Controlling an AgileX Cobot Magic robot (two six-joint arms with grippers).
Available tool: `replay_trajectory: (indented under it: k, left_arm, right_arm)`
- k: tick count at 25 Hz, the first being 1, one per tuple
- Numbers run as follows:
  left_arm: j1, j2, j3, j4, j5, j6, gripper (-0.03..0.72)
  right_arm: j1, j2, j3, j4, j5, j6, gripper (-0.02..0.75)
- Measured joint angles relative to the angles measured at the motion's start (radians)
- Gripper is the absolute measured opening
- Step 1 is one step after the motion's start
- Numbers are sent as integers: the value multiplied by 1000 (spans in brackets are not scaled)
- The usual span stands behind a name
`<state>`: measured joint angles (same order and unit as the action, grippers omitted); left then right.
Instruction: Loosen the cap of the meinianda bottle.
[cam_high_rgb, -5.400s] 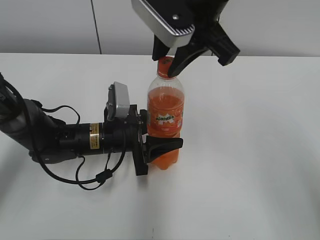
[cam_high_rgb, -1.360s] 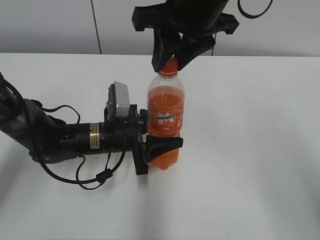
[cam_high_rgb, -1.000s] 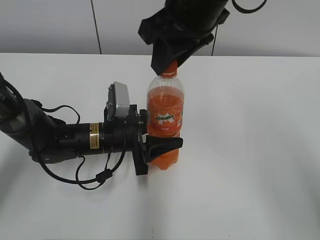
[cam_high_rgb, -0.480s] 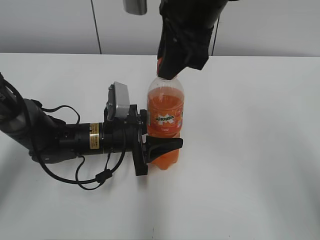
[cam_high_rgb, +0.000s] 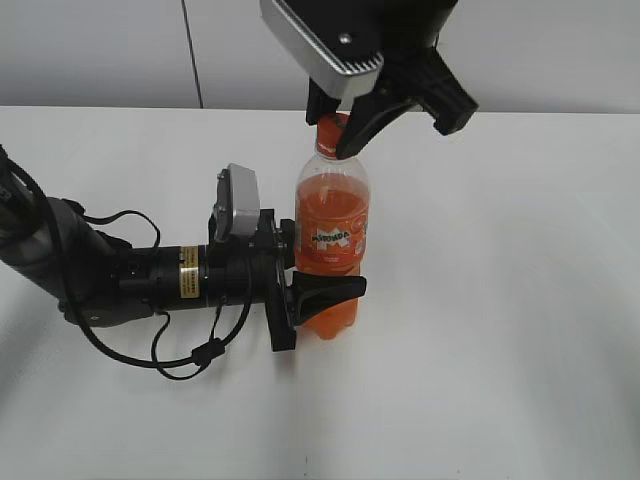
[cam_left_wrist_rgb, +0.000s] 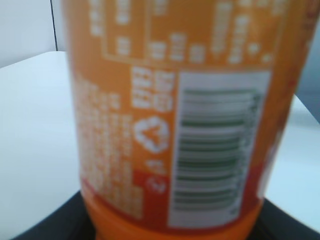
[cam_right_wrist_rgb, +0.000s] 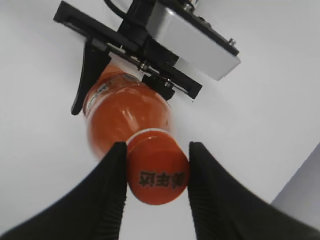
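Right pincer (cam_high_rgb: 335, 125) now back in the wide orientation seen several seconds ago, silver wrist housing upward, after swinging through a turn over the last second or so. In the right wrist view, cap (cam_right_wrist_rgb: 157, 177) sits between the two ribbed black fingers (cam_right_wrist_rgb: 107, 200); left finger touching the cap's side, right finger just beside it, contact there not certain. Reads as closed on the cap, or only just easing off; cannot tell for sure which. Judged: one twist stroke still under way or just ending, wrist not yet wound back for a regrip. Whether the cap actually broke free is not visible; no gap at the neck ring to judge by.

Left pincer (cam_high_rgb: 325, 290) clamps the lower body of the bottle (cam_high_rgb: 332, 240), which stands upright on the white worktop (cam_high_rgb: 500, 300) directly below the right pincer. Label shows slightly different facing than a second ago, so bottle may slip a little in the clamp under torque.

Materials: bottle clear thin plastic, round, waisted, filled with orange drink; glossy orange label with barcode and small print filling the left wrist view (cam_left_wrist_rgb: 170, 125). Cap small, round, orange, smooth top with dark printed characters. Fingers matte black, ridged on inner faces. Worktop plain, smooth, matte.
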<state>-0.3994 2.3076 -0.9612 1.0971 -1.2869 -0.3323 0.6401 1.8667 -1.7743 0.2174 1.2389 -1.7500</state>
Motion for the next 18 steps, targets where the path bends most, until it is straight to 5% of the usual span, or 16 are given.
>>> replay_trajectory:
  k: [9, 18]
  left_arm:
    - [0, 0, -3, -6, 4, -6, 381]
    - [0, 0, -3, -1, 2, -8, 381]
  right_arm:
    - [3, -1, -3, -52, -2, -378, 275]
    - [3, -1, -3, -24, -4, -300, 275]
